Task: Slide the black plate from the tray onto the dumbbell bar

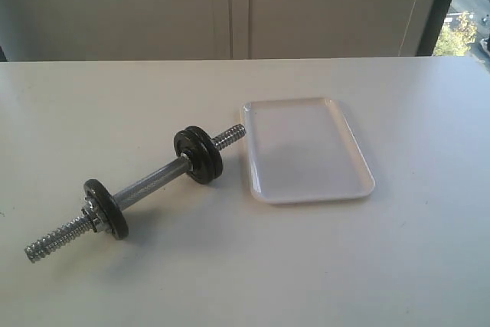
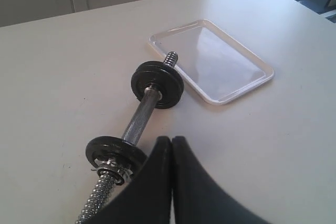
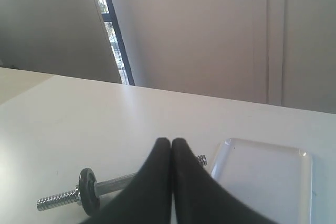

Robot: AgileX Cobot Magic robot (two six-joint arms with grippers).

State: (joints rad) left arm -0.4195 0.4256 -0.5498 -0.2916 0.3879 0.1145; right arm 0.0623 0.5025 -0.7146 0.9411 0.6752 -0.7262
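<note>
2 sets of jaws pressed together on nothing, left gripper [image 2: 171, 140] and right gripper [image 3: 171, 141]; tray [image 1: 306, 151] centre-right, bare; plate [image 1: 197, 155] apparently already on bar [image 1: 149, 183], axis lower-left to upper-right, nearer left arm.

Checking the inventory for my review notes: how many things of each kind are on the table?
Dumbbell bar: 1
Black discs on the bar: 2 told apart; the tray-side one looks thick, perhaps doubled
Silver nut: 1 seen
White tray: 1
Total: 5
</note>
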